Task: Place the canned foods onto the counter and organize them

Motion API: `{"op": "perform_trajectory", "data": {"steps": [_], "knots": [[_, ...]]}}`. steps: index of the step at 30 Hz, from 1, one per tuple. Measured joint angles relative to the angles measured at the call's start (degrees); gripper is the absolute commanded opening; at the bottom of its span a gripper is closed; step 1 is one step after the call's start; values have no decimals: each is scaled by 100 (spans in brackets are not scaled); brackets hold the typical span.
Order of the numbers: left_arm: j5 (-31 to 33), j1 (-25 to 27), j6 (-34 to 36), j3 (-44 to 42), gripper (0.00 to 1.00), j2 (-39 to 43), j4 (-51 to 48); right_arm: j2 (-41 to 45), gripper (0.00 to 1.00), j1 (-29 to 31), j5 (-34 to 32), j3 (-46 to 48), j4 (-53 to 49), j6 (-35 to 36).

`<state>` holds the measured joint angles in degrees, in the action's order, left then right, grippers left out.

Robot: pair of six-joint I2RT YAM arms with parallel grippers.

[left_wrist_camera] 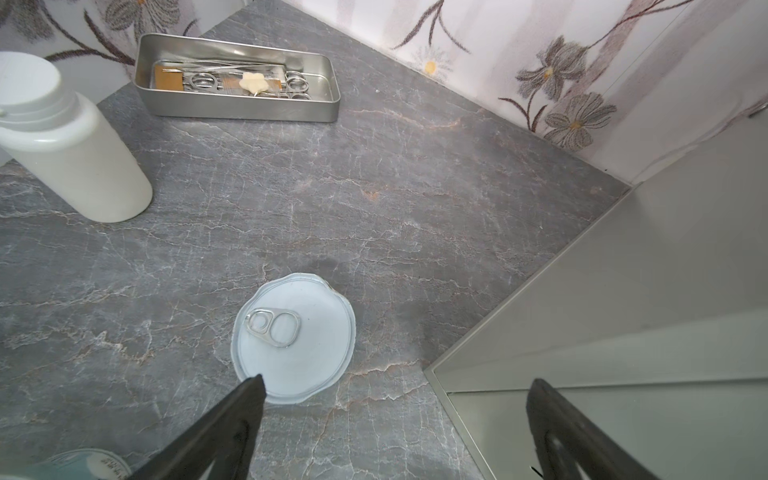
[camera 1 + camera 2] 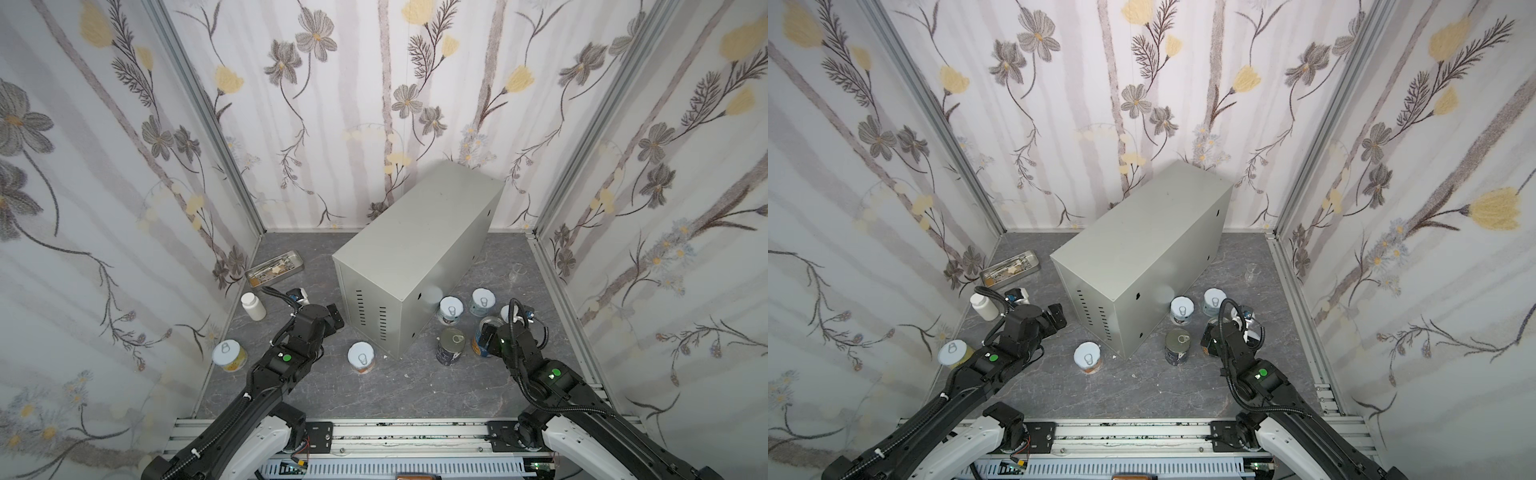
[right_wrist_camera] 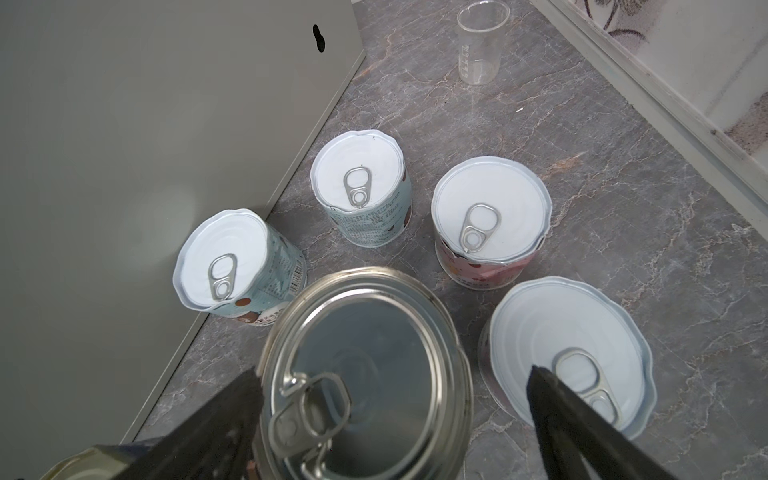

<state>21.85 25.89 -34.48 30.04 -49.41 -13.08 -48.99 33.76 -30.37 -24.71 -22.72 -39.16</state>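
While both grippers hang open and empty, 0 cans are on the counter [image 2: 415, 249]: the grey metal box's top is bare in both top views, and every can in sight stands on the marbled tabletop [image 2: 395, 395] around it. Right gripper [image 3: 392, 380]: jaws spread wide over the taller blue-labelled tin [image 3: 365, 365], 1 finger on each side of its steel pull-tab lid, with no contact that I can make out. Risk 1: the outer finger [image 3: 561, 415] overlaps the pale lid of a short can [image 3: 569, 332] just beside the tin. A straight descent would likely land on that lid or wedge between the 2, tipping 1 of them. Risk 2: the dark navy tin [image 2: 451, 347] stands near the other side, so there is little room there either. Risk 3: a teal-labelled can [image 3: 226, 266] right by the counter's side wall and a pink-labelled can [image 3: 490, 212] crowd close, and a swung tin could topple them. Risk 4: the lift to the top is high, and a shallow hold on smooth metal may slip. Left gripper [image 1: 397, 390]: wide open above a pale-lidded can [image 1: 293, 338], with 1 finger just beside the counter's slotted end, so dropping here could scrape the box. The white bottle [image 1: 70, 137] and instrument tray [image 1: 237, 108] stand clear.
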Motion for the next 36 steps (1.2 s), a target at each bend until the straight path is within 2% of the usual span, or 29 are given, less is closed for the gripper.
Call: {"op": "perform_trajectory", "data": {"steps": [7,18,36], "knots": [[50,0,74,125,100,-411,219,-472,100,2,-83,-125,140,175],[457,-28,-492,11,100,219,212,-1158,100,-7,-190,-254,708,214],[514,-35,-496,315,100,-52,61,-640,100,31,17,-522,470,280]]}}
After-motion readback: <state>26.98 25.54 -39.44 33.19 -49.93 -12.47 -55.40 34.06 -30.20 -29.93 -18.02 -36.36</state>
